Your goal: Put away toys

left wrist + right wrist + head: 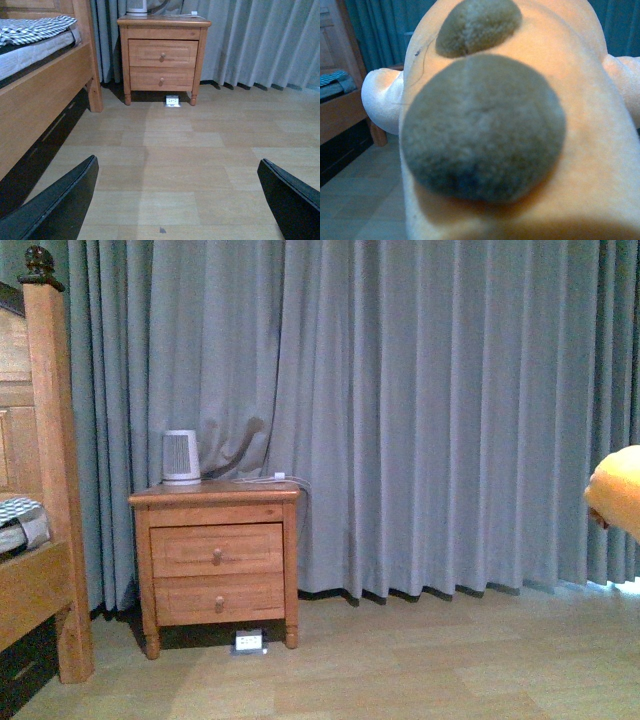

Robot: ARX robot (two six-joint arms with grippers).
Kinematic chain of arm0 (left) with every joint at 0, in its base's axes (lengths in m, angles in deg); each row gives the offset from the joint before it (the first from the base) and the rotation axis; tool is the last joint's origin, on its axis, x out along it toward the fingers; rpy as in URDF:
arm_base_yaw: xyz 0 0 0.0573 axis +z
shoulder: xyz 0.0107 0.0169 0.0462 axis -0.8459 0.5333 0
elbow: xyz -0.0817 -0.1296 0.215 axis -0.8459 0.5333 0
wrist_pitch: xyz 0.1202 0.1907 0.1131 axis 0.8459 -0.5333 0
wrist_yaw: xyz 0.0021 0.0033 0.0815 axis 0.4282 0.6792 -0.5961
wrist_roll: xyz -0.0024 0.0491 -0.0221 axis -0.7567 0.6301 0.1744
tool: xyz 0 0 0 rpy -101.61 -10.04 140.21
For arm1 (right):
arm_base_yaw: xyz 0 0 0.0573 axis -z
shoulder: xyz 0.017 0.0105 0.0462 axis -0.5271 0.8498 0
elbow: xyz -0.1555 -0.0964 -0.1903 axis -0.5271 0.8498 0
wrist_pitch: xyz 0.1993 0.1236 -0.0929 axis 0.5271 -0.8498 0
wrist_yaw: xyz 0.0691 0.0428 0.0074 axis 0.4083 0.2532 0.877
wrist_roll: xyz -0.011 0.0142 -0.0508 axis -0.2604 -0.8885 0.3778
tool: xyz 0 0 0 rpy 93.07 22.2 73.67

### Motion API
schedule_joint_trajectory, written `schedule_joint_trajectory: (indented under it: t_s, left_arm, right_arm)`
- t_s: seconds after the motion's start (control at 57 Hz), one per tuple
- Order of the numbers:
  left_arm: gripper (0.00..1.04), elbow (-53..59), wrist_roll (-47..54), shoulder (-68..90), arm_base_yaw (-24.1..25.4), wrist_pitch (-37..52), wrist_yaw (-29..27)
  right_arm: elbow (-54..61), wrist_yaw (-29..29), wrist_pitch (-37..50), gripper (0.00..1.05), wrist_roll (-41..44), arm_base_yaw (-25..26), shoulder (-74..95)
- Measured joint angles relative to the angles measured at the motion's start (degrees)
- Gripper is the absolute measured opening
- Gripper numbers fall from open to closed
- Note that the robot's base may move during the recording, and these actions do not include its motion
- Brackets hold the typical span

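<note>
The orange-yellow plush toy (590, 150) fills the right wrist view, with two round brown-grey patches on its body. My right gripper is shut on it, and its fingers are hidden behind the plush. In the front view only a rounded edge of the plush toy (618, 490) shows at the far right, held well above the floor. My left gripper (180, 200) is open and empty, with its two black fingers (60, 200) wide apart low over the wooden floor.
A wooden nightstand (218, 560) with two drawers stands against the grey curtain (440, 410), with a small white device (181, 456) on top. A wooden bed (35, 85) with a checked blanket lies to its left. A small white box (172, 100) sits under the nightstand.
</note>
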Motion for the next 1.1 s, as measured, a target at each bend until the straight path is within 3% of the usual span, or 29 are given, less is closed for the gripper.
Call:
schedule_joint_trajectory:
  t_s: [1.105]
  left_arm:
    - [0.99, 0.0, 0.0, -0.02, 0.0, 0.0, 0.02]
  right_arm:
    - [0.0, 0.02, 0.0, 0.2, 0.0, 0.0, 0.04]
